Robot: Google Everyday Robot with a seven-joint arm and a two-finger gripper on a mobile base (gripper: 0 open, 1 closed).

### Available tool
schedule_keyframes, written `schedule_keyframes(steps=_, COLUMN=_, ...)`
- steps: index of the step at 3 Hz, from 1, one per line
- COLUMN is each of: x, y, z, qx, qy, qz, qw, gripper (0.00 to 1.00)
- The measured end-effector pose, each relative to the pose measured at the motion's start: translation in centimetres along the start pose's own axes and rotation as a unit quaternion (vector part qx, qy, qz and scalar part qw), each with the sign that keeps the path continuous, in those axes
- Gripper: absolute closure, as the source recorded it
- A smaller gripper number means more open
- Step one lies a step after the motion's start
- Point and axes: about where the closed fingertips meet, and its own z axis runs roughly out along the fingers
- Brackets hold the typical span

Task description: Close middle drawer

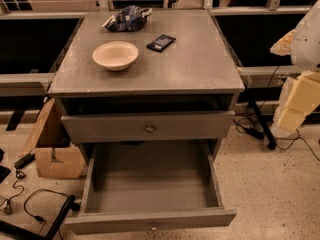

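A white, rounded arm shell (309,34) was seen at upper right; the cream, blocky claw (296,100) was seen below it.

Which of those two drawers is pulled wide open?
The lower drawer, slid far out with its bare grey inside showing; the drawer above is barely out. The robot's hand is at the right edge, touching neither.

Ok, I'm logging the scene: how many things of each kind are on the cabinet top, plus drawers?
Bowl: 1
Crumpled bag: 1
Dark flat pack: 1
Drawers: 2 (middle drawer, upper drawer)
Total: 5
Gripper (not counted): right edge, beside cabinet.
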Motion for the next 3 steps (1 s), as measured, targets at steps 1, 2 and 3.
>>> schedule_keyframes(steps=1, x=-0.1, y=0.2, z=0.3, qx=0.005, qy=-0.002, qz=0.0, qw=1.0, gripper=0.0)
schedule_keyframes(steps=2, x=0.0, y=1.9, z=3.7, qx=0.01, qy=-0.011, qz=0.004, qw=0.9999, gripper=0.0)
schedule_keyframes(steps=3, x=0.4, y=4.5, z=9.0, qx=0.012, qy=-0.022, qz=0.031, qw=0.9992, gripper=0.0)
